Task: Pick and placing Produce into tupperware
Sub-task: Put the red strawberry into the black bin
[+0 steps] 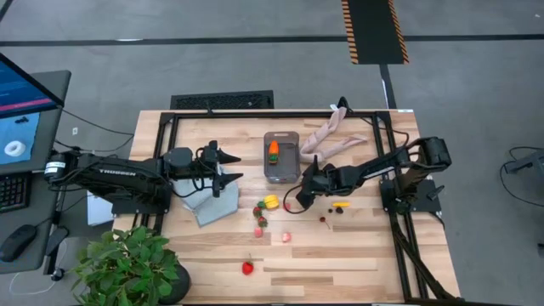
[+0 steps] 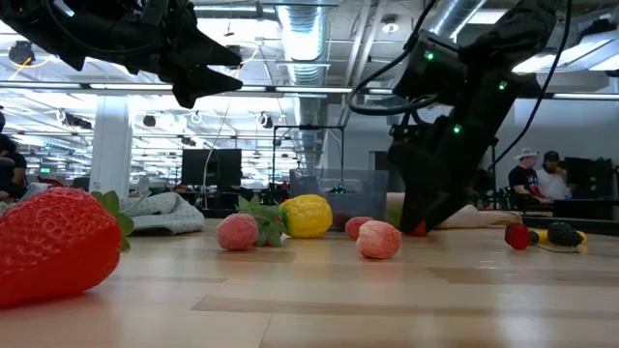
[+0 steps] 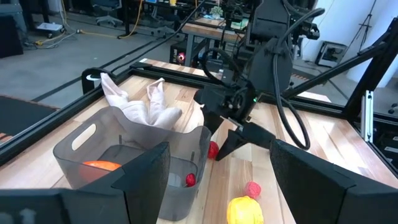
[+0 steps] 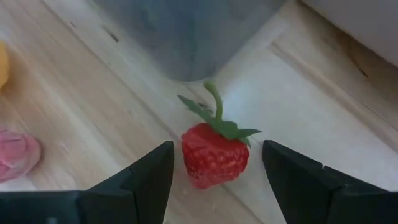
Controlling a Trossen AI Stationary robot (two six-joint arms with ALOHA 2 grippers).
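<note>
Strawberry, red with a green stem, lies on the table just beside the tub's near corner. The right gripper is down over it, fingers spread open on either side, not touching it. The tub holds a carrot. A yellow bell pepper and pink berries lie near the tub; another strawberry lies well apart from it. The left gripper hangs open beside the tub, above a cloth.
</note>
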